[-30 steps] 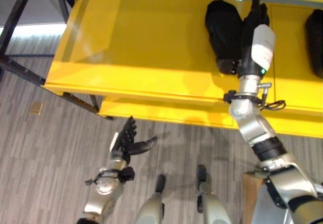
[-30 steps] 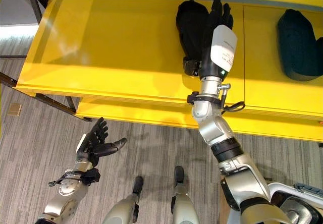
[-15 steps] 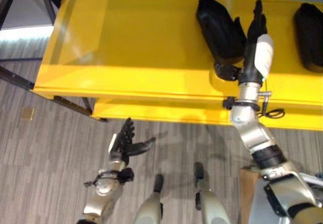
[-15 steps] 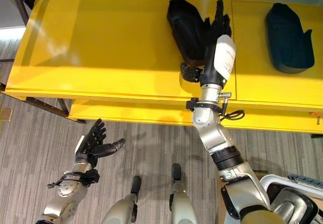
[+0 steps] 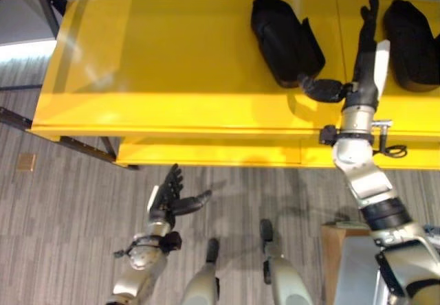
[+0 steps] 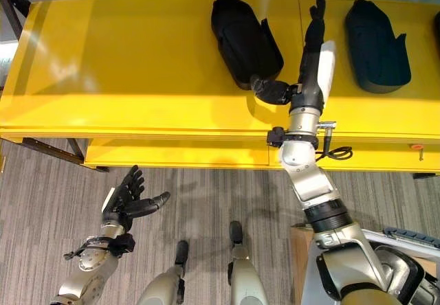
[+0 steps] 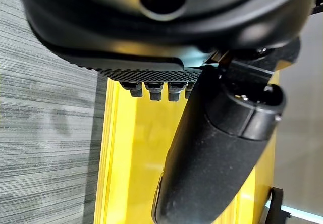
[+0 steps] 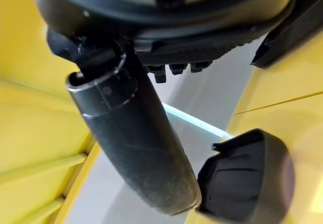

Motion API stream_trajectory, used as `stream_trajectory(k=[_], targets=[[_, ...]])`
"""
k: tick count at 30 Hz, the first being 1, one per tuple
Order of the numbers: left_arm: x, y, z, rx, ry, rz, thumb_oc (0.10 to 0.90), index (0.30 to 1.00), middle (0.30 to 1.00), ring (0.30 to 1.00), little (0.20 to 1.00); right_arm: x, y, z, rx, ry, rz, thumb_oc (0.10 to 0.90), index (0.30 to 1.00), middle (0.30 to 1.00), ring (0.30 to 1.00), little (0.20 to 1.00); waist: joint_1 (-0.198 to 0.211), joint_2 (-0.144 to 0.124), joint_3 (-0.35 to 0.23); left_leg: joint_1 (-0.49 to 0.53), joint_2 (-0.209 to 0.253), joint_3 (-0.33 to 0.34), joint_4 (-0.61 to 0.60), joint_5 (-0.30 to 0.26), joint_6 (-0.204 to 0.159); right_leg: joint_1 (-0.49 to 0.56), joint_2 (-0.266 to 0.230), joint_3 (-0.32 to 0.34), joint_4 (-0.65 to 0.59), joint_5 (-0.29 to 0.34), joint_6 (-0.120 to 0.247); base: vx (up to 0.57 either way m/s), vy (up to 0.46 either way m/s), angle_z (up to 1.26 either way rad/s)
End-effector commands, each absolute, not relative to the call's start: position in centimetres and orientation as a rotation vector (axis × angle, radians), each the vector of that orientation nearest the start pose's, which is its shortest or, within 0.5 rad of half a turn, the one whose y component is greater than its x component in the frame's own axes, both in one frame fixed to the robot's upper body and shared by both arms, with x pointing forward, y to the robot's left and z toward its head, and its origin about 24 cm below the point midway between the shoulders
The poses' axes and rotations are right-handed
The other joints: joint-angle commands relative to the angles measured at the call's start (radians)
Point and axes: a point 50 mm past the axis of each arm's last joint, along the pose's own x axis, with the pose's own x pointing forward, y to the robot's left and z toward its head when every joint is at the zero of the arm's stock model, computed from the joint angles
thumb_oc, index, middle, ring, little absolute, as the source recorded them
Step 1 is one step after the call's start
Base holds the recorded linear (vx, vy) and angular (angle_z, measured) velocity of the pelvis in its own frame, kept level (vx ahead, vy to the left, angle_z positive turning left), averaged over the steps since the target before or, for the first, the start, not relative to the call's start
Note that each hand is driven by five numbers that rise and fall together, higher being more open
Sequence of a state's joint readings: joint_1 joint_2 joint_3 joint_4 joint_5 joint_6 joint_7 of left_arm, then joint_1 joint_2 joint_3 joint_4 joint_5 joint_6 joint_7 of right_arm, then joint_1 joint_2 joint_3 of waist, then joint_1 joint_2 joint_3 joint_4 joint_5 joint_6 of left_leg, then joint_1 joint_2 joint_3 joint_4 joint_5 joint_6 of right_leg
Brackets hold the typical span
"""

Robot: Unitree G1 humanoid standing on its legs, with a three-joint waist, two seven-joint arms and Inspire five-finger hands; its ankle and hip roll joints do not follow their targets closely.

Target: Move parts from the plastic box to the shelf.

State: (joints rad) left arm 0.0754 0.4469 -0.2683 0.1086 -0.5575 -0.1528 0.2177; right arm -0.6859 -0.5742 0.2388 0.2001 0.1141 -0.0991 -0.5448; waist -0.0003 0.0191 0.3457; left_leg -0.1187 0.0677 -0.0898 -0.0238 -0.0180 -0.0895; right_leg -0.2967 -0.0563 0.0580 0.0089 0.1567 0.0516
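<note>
Right eye view: the yellow shelf bore two black parts.
Right hand: reached over the shelf between the parts, fingers straight, thumb out toward the left part; it held nothing.
Other part: lay just right of that hand.
Left hand: hung low over the carpet, fingers spread, empty.

The right robot hand has slid just right of the black part, fingers straight
</note>
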Motion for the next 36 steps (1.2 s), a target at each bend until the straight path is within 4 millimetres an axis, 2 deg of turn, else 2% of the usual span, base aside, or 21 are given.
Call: stream_trajectory(k=[1, 8, 16, 26, 36], targets=[[23.0, 19.6, 3.6, -0.156, 0.009, 0.000, 0.900, 1.000, 1.000, 1.000, 1.000, 33.2, -18.9, 29.1, -0.173, -0.878, -0.174, 0.900, 1.000, 1.000, 1.000, 1.000, 0.008, 0.012, -0.089, 0.104, 0.065, -0.001, -0.032, -0.015, 0.030, -0.165, -0.063, 0.006, 0.263, -0.095, 0.061, 0.00, -0.032, -0.03], [23.0, 19.3, 3.3, -0.181, 0.032, -0.039, 0.900, 1.000, 1.000, 1.000, 1.000, 35.5, -20.5, 28.3, -0.073, -0.710, -0.085, 0.900, 1.000, 1.000, 1.000, 1.000, 0.012, 0.024, -0.083, 0.105, 0.064, -0.003, -0.043, -0.003, 0.022, -0.173, -0.062, 0.003, 0.270, -0.099, 0.058, 0.00, -0.004, 0.00], [23.3, 18.8, 3.3, -0.197, 0.035, -0.072, 0.900, 1.000, 1.000, 1.000, 1.000, 37.1, -21.9, 29.6, -0.109, -0.636, -0.090, 0.900, 1.000, 1.000, 1.000, 1.000, 0.019, 0.044, -0.075, 0.103, 0.063, -0.006, -0.050, 0.008, 0.016, -0.187, -0.062, 0.001, 0.281, -0.103, 0.054, 0.00, 0.000, 0.00], [23.7, 18.4, 3.5, -0.212, 0.023, -0.083, 0.900, 1.000, 1.000, 1.000, 1.000, 37.1, -22.4, 32.6, -0.195, -0.681, -0.111, 0.900, 1.000, 1.000, 1.000, 1.000, 0.024, 0.058, -0.066, 0.090, 0.061, -0.013, -0.059, 0.026, 0.010, -0.204, -0.061, -0.007, 0.293, -0.109, 0.049, 0.00, 0.000, 0.00], [23.8, 18.3, 3.7, -0.223, 0.013, -0.081, 0.900, 1.000, 1.000, 1.000, 1.000, 37.1, -23.2, 34.2, -0.240, -0.696, -0.154, 0.900, 1.000, 1.000, 1.000, 1.000, 0.027, 0.070, -0.065, 0.076, 0.062, -0.024, -0.063, 0.038, 0.006, -0.227, -0.064, -0.015, 0.313, -0.119, 0.044, 0.00, -0.006, 0.01]])
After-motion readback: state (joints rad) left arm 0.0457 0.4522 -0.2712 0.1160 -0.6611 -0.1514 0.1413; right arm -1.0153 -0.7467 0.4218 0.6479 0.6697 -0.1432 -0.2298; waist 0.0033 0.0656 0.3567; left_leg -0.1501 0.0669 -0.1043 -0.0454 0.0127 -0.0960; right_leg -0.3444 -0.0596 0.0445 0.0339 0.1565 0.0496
